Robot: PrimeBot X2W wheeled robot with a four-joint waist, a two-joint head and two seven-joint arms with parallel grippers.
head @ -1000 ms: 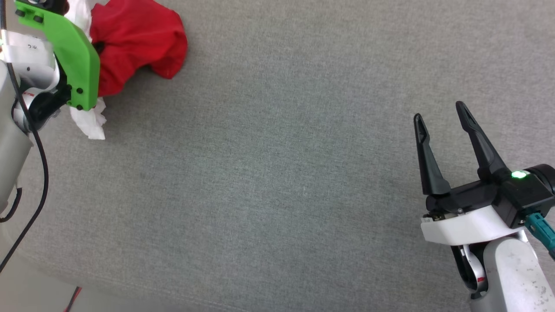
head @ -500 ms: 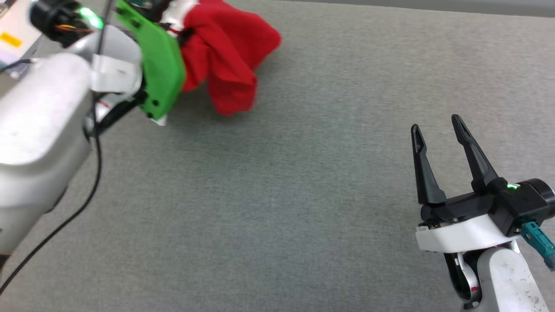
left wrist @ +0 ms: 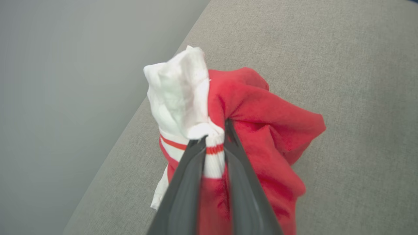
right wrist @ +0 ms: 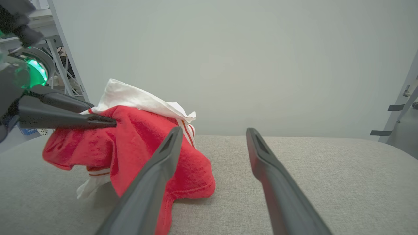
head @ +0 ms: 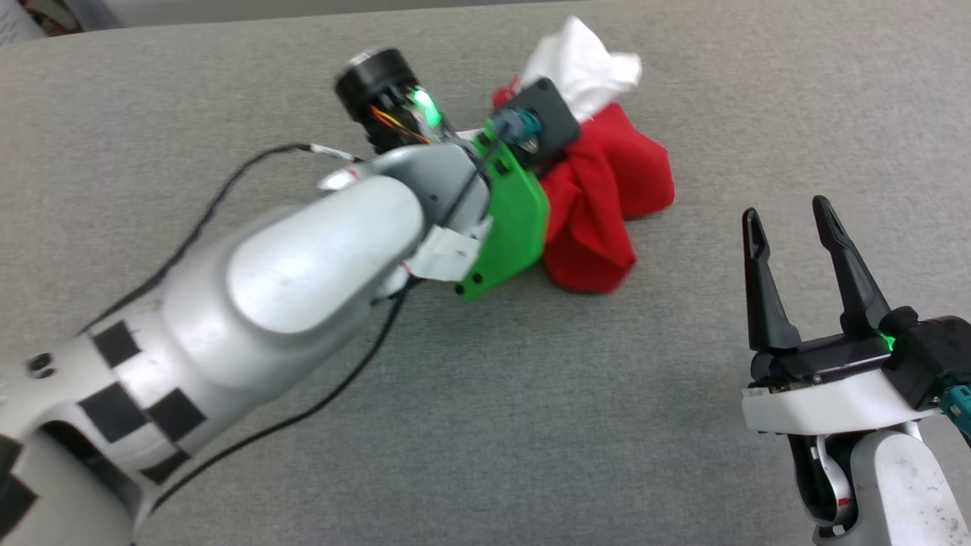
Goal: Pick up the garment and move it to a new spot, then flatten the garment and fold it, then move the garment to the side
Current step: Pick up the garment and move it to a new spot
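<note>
The garment [head: 607, 205] is a bunched red jersey with a white sleeve [head: 584, 68] sticking up, in the middle right of the head view. My left gripper [left wrist: 214, 132] is shut on its striped red-and-white trim. The cloth [left wrist: 261, 124] hangs bunched around the fingers. In the right wrist view the left gripper [right wrist: 104, 115] holds the garment [right wrist: 140, 140] up by its top, while the lower folds hang above the grey surface. My right gripper [head: 787, 210] stands open and empty just right of the garment, and its jaws [right wrist: 214, 130] point ahead, past it.
The grey fabric surface [head: 455, 425] spreads wide in front and to the left. Its far edge [head: 227, 23] runs along the top of the head view, close behind the garment. A pale wall [right wrist: 228, 49] and metal frames [right wrist: 62, 65] stand beyond.
The head camera has shifted. My left arm has carried the garment to the right, from far left to close beside the right gripper. The right gripper has stayed open.
</note>
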